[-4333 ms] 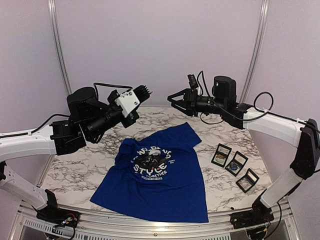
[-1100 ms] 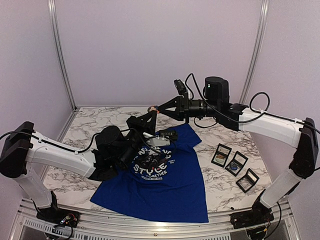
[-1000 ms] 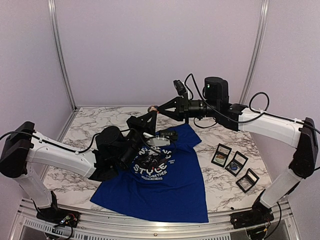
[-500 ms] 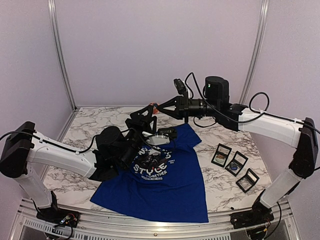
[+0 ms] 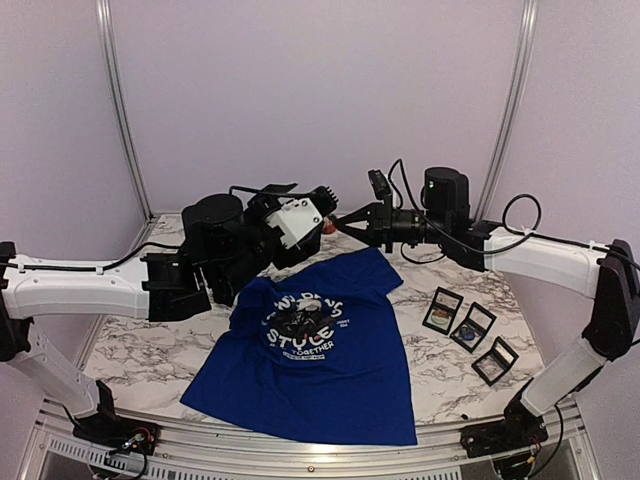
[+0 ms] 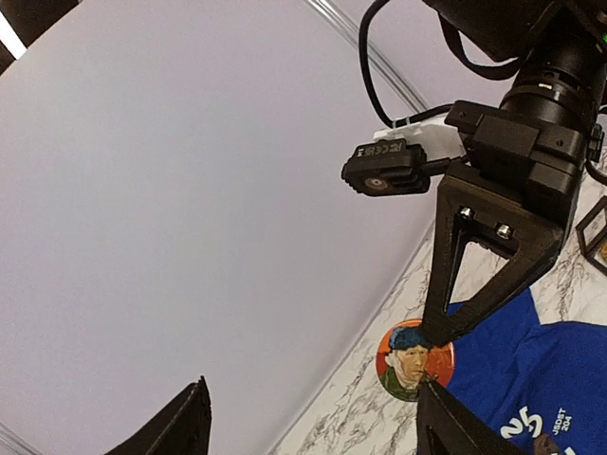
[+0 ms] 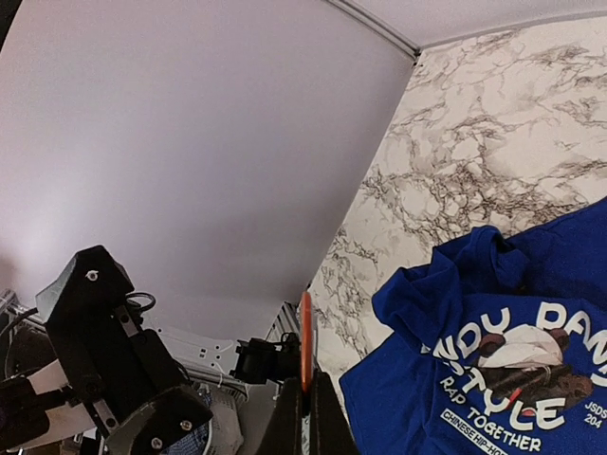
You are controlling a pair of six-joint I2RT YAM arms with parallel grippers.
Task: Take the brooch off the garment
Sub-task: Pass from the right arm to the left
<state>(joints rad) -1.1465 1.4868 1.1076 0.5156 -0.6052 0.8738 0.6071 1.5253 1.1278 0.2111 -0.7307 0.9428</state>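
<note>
The garment (image 5: 320, 355), a royal-blue T-shirt with a panda print, lies spread on the marble table and also shows in the right wrist view (image 7: 493, 379) and the left wrist view (image 6: 560, 379). The brooch (image 6: 414, 362) is a round orange pin with a painted portrait. It hangs in the air off the shirt, and the right wrist view shows it edge-on (image 7: 305, 346). My right gripper (image 5: 336, 222) is shut on its rim. My left gripper (image 5: 322, 200) is raised just left of the brooch (image 5: 327, 226), its jaws open and empty (image 6: 313, 427).
Three small black display boxes (image 5: 443, 309), (image 5: 473, 326), (image 5: 495, 360) lie on the table right of the shirt. The pale back wall stands close behind both grippers. My left arm's forearm (image 5: 190, 265) hangs over the table's left side.
My left gripper opened and let go of the brooch. Its arm sank slightly. The right gripper closed on the brooch and sank slightly.
</note>
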